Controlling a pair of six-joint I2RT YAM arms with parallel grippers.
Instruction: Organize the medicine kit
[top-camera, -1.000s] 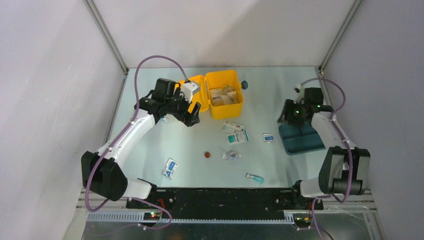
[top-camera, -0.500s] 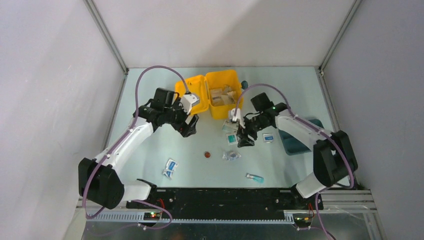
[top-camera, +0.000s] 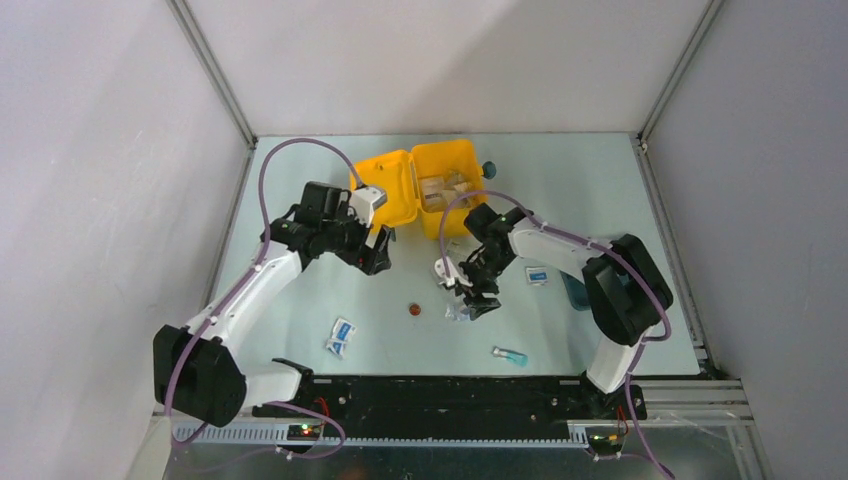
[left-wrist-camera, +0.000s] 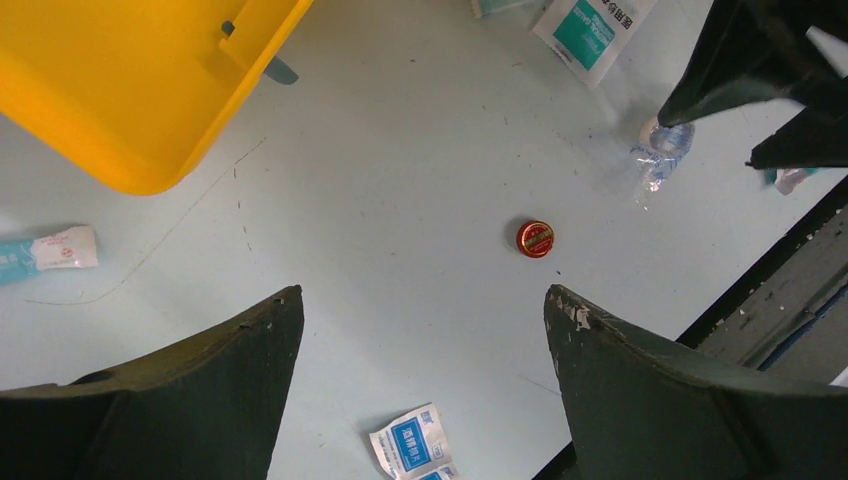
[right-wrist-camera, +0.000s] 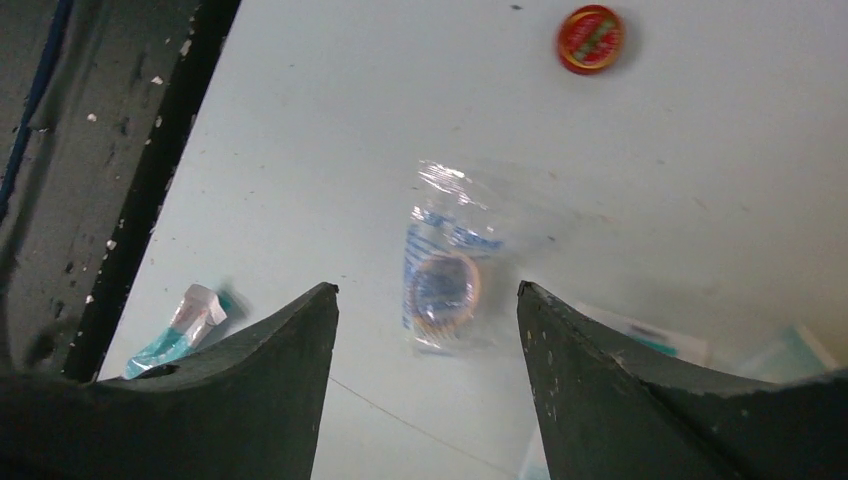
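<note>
The medicine kit (top-camera: 445, 190) is a bright yellow box standing open at the back centre, its lid (top-camera: 395, 190) folded out to the left and packets inside. Its corner shows in the left wrist view (left-wrist-camera: 130, 90). My left gripper (top-camera: 377, 254) is open and empty, hovering just in front of the lid (left-wrist-camera: 423, 300). My right gripper (top-camera: 479, 293) is open and empty, low over a clear plastic packet (right-wrist-camera: 445, 290) holding a ring-shaped item. The packet lies between the open jaws and also shows in the top view (top-camera: 462, 313).
A small red cap (top-camera: 411, 309) lies at centre. A blue-and-white sachet (top-camera: 340, 337) lies front left. A teal tube (top-camera: 510, 356) lies near the front edge. White-and-teal sachets (left-wrist-camera: 593, 25) lie by the kit. A sachet (top-camera: 537, 275) and the teal tray (top-camera: 574, 292) lie right.
My right arm has swung from the teal tray at the right to the centre and come down over the clear packet. My left gripper has drawn back a little from the kit's lid.
</note>
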